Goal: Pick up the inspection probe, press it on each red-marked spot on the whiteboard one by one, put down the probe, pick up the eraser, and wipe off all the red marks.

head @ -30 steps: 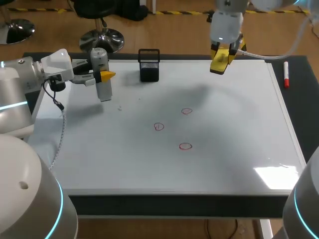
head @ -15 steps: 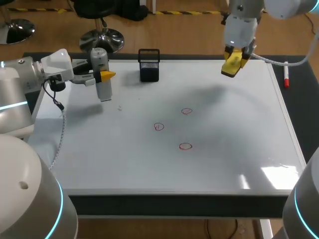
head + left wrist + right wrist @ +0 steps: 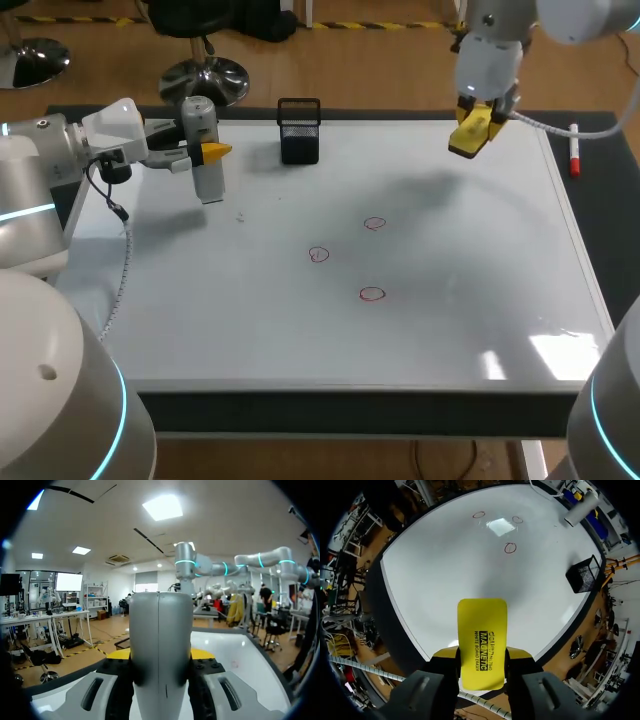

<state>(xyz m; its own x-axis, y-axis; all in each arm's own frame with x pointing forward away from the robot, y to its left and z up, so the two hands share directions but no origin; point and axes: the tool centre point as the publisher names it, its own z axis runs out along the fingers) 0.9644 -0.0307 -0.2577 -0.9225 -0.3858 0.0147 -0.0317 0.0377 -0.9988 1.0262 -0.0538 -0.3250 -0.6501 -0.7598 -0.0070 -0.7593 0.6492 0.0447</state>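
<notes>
Head view shows the right pincer (image 3: 470,132) clamped on the eraser (image 3: 481,640) above the far right of the whiteboard (image 3: 470,300), the left pincer (image 3: 205,153) gripping the probe (image 3: 208,182) far left — a tilted wipe could smear the red marks (image 3: 371,293).

The probe (image 3: 200,120), in the left gripper (image 3: 212,152), stands upright just left of the mesh holder (image 3: 299,130) on the whiteboard (image 3: 460,330). Three marks (image 3: 318,255) lie in front of the holder, slightly right. The eraser (image 3: 465,142), in the right gripper (image 3: 474,126), hangs well right of it; a marker (image 3: 574,150) lies farther right.
</notes>
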